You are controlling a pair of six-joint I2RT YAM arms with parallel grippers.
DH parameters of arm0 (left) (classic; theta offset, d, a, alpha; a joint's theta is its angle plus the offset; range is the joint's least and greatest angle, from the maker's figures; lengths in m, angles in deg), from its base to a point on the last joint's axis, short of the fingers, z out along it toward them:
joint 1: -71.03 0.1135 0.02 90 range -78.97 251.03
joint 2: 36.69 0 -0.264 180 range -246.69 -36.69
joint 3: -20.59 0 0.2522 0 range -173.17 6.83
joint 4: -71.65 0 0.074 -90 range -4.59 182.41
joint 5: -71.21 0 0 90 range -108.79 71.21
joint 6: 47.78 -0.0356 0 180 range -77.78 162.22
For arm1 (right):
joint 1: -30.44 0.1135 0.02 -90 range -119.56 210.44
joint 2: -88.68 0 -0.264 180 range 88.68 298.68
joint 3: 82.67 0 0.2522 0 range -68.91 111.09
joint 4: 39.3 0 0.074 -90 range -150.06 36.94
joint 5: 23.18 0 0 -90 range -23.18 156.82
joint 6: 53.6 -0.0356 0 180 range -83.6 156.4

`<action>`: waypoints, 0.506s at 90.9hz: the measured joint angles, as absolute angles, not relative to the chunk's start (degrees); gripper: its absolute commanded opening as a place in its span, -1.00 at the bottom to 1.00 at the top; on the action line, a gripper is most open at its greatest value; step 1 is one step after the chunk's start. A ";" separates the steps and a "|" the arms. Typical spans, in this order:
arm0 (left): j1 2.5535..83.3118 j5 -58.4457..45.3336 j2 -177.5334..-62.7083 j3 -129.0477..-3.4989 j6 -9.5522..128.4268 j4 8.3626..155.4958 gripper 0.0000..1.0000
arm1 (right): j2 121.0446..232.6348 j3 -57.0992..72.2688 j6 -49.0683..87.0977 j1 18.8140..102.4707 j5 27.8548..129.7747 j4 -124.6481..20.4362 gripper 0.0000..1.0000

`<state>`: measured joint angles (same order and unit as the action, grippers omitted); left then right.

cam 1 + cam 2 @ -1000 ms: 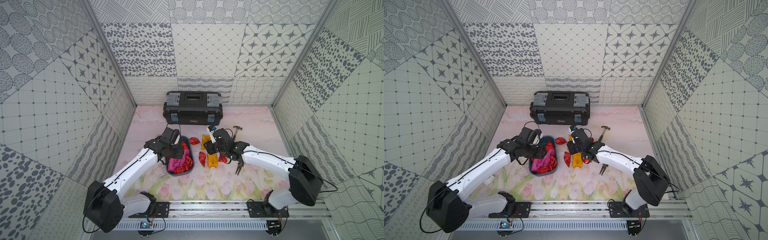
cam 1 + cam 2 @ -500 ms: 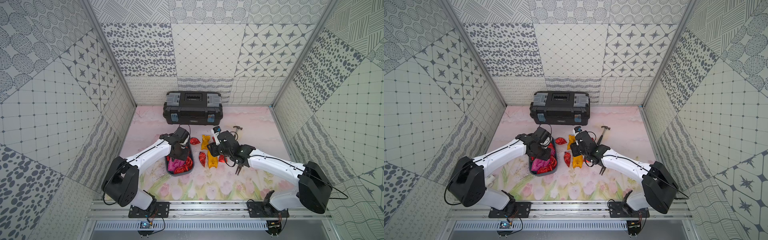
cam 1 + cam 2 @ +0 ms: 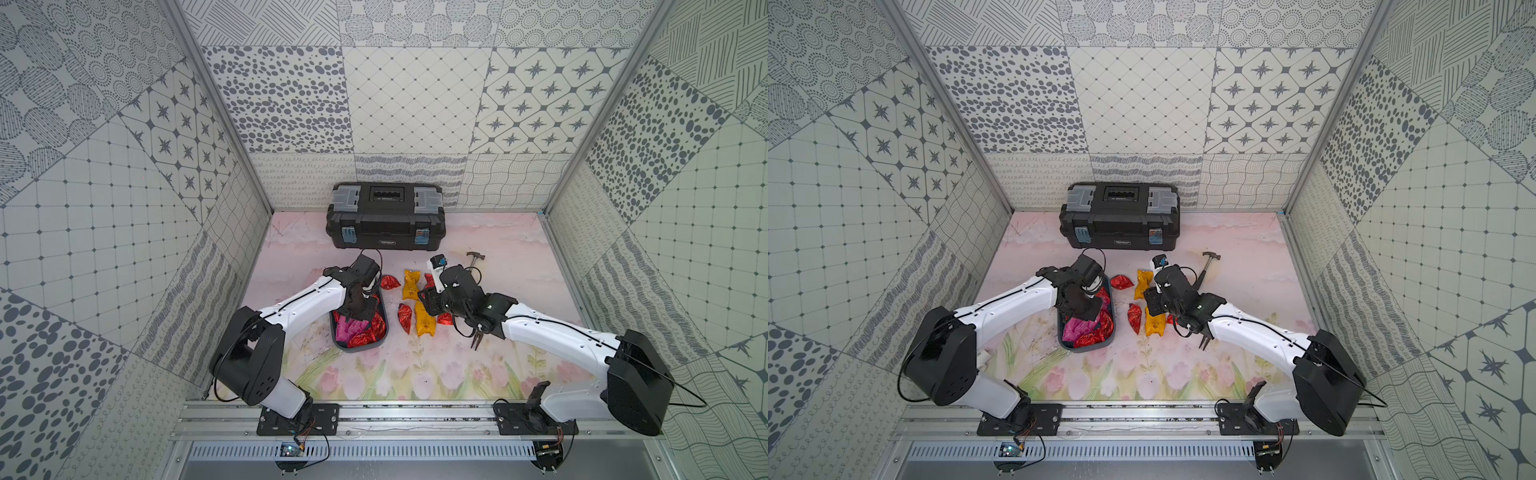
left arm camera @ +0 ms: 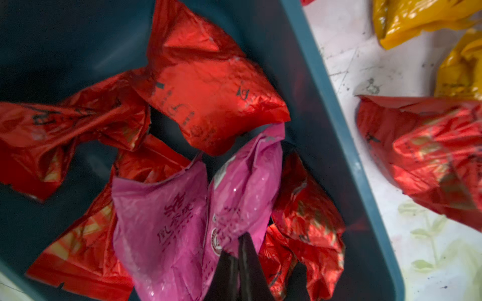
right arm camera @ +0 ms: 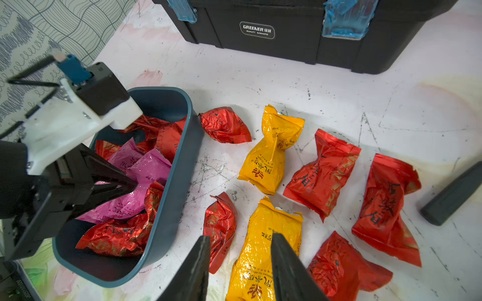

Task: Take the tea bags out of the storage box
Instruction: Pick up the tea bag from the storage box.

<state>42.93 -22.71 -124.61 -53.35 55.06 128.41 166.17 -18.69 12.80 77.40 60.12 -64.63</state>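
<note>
Pink tea bag (image 4: 182, 221) is pinched at its edge by the left gripper (image 4: 241, 256), jaws closed on the foil, inside the storage box (image 5: 172, 182); bag's long axis runs away from the tips. L arm is angled down into the box. Right gripper (image 5: 240, 263) is part-open, empty, above a yellow tea bag (image 5: 260, 260) on the mat.

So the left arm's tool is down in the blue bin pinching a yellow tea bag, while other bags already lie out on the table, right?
Not quite: the left tool is shut on a pink tea bag, not a yellow one, as the left wrist view shows. It is indeed down in the blue bin, and the yellow tea bags lie out on the table.
</note>
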 measured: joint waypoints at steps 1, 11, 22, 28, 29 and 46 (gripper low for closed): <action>42.93 -22.84 -124.37 -53.33 55.15 128.50 -0.93 | 166.10 -18.75 12.80 77.40 60.12 -64.63 -0.15; 42.93 -23.78 -121.38 -53.29 55.80 129.42 -0.94 | 165.58 -19.17 12.78 77.40 60.12 -64.65 -0.15; 42.91 -24.13 -117.09 -53.29 57.55 130.64 -0.94 | 164.95 -19.56 12.67 77.40 60.16 -64.81 -0.15; 42.72 -23.98 -114.84 -53.29 59.04 131.06 -0.94 | 164.25 -19.87 12.48 77.40 60.14 -64.87 -0.16; 42.65 -23.87 -114.47 -53.29 59.30 131.12 -0.94 | 164.07 -19.94 12.37 77.40 60.12 -64.87 -0.16; 39.46 -22.32 -109.44 -53.31 66.53 130.45 -0.95 | 160.86 -21.92 11.01 77.38 59.79 -65.29 -0.16</action>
